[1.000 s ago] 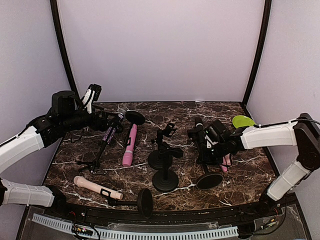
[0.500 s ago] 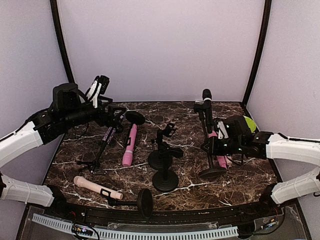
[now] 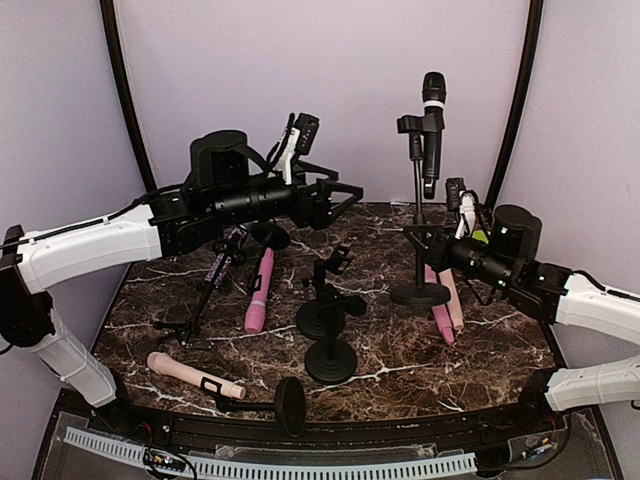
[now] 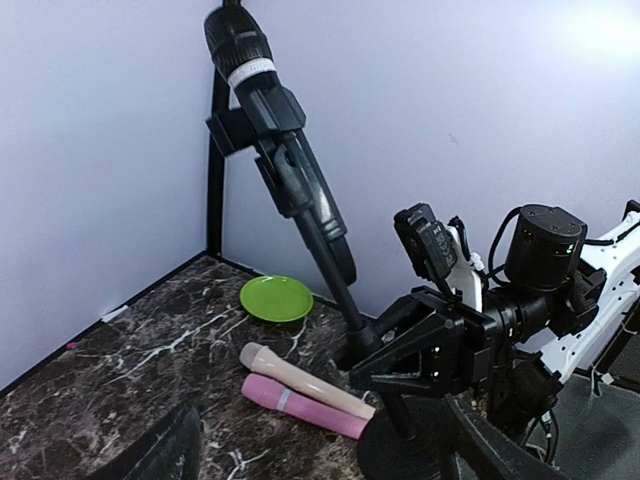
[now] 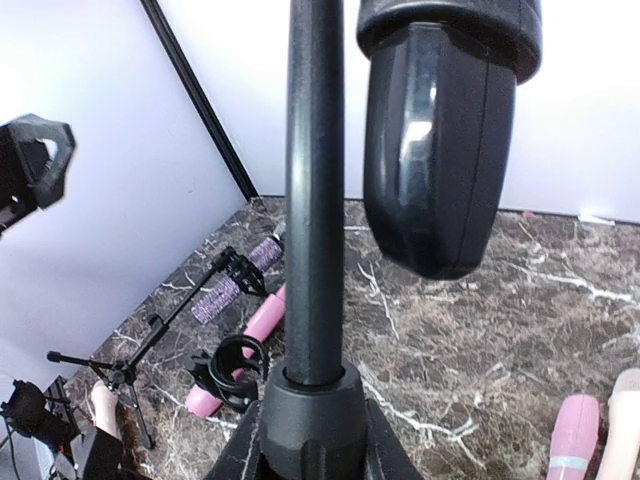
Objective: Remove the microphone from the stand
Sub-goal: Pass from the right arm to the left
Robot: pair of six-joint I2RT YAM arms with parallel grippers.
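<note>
A black microphone (image 3: pixel 432 125) sits in the clip at the top of an upright black stand (image 3: pixel 417 215) at the table's right. My right gripper (image 3: pixel 424 241) is shut on the stand's pole partway up, above its round base. In the right wrist view the pole (image 5: pixel 315 200) rises between my fingers (image 5: pixel 238 455), and the microphone's lower end (image 5: pixel 440 150) hangs beside it. My left gripper (image 3: pixel 342 198) is open and raised, left of the stand and apart from it. Its own view shows the microphone (image 4: pixel 268 105) tilted in the clip.
Two empty stands (image 3: pixel 328 322) stand mid-table. A pink microphone (image 3: pixel 258 290) and a purple one on a fallen tripod (image 3: pixel 214 272) lie at the left. A beige microphone on a toppled stand (image 3: pixel 192 373) lies in front. Pink and beige microphones (image 4: pixel 300 392) and a green plate (image 4: pixel 275 298) lie behind the stand.
My right gripper has swung the stand from lying low to upright, with the microphone now high. My left arm has risen and reached right toward the stand.
</note>
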